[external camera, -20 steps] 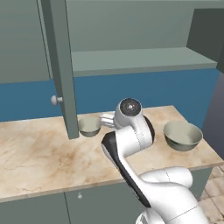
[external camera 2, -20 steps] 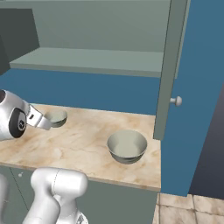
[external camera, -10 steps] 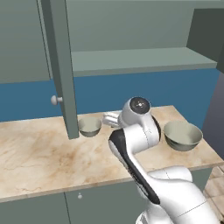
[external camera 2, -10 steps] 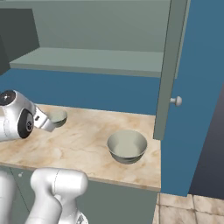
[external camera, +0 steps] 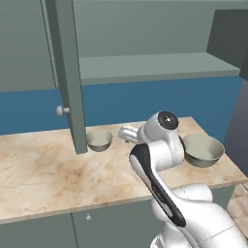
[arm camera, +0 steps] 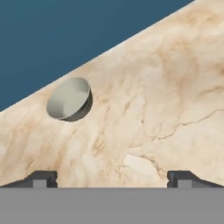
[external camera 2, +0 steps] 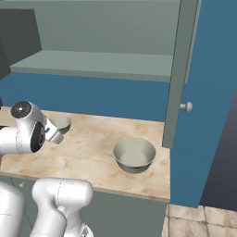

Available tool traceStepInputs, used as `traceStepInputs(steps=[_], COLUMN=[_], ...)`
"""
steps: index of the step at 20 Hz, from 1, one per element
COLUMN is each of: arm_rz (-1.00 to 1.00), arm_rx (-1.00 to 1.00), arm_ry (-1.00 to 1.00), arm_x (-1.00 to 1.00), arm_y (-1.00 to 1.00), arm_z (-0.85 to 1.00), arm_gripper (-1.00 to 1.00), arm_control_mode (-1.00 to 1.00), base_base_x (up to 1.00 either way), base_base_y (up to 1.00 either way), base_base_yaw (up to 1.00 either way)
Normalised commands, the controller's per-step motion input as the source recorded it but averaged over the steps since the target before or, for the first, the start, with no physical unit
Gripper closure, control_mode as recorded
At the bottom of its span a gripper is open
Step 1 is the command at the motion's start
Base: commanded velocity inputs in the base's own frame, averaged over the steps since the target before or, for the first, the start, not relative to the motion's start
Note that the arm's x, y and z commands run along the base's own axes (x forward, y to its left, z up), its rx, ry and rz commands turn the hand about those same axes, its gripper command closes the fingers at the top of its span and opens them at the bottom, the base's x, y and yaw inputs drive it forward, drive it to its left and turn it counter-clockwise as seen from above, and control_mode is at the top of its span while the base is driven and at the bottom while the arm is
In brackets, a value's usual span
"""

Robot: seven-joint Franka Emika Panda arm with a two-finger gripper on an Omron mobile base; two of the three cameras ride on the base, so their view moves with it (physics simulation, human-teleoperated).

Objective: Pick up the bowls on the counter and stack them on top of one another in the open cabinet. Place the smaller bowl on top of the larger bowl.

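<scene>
The smaller bowl (external camera: pixel 99 139) sits on the counter (external camera: pixel 38 169) by the foot of the open cabinet's door (external camera: pixel 68 72). In the right base view my hand partly covers this bowl (external camera 2: pixel 63 122). The larger bowl (external camera: pixel 204 150) stands near the counter's right end, also seen as the wide bowl (external camera 2: pixel 134 154) in the right base view. My gripper (arm camera: pixel 112 178) is open and holds nothing, its fingertips (arm camera: pixel 41 178) wide apart low over the marble. In the hand view the smaller bowl (arm camera: pixel 69 99) lies ahead and to the left, apart from the fingers.
The cabinet shelf (external camera: pixel 145 65) runs above the blue back wall (external camera: pixel 145 101). The door hangs over the counter with a round knob (external camera: pixel 60 111); in the right base view the door (external camera 2: pixel 178 74) and its knob (external camera 2: pixel 186 107) stand right of the larger bowl. Grey-green cupboard fronts (external camera: pixel 97 227) lie below.
My arm's elbow has swung a little to the right in the left base view, and the hand has shifted slightly near the smaller bowl. Both bowls have stayed put.
</scene>
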Motion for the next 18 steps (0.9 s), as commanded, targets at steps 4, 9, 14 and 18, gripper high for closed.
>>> traceStepInputs(steps=[4,9,14,18], arm_rz=[-0.02,-0.03,-0.02,-0.01], arm_rx=[0.00,0.00,0.00,0.00], arm_ry=[0.04,0.09,0.11,0.08], arm_x=[0.48,0.59,0.63,0.51], arm_y=[0.18,0.22,0.24,0.20], arm_z=[-0.08,-0.14,-0.20,-0.27], arm_gripper=[-1.00,-1.00,-1.00,-1.00], arm_control_mode=[-1.00,-1.00,-1.00,-1.00], base_base_x=[0.00,0.00,0.00,0.00], base_base_y=[0.00,0.00,0.00,0.00], base_base_yaw=[0.00,0.00,0.00,0.00])
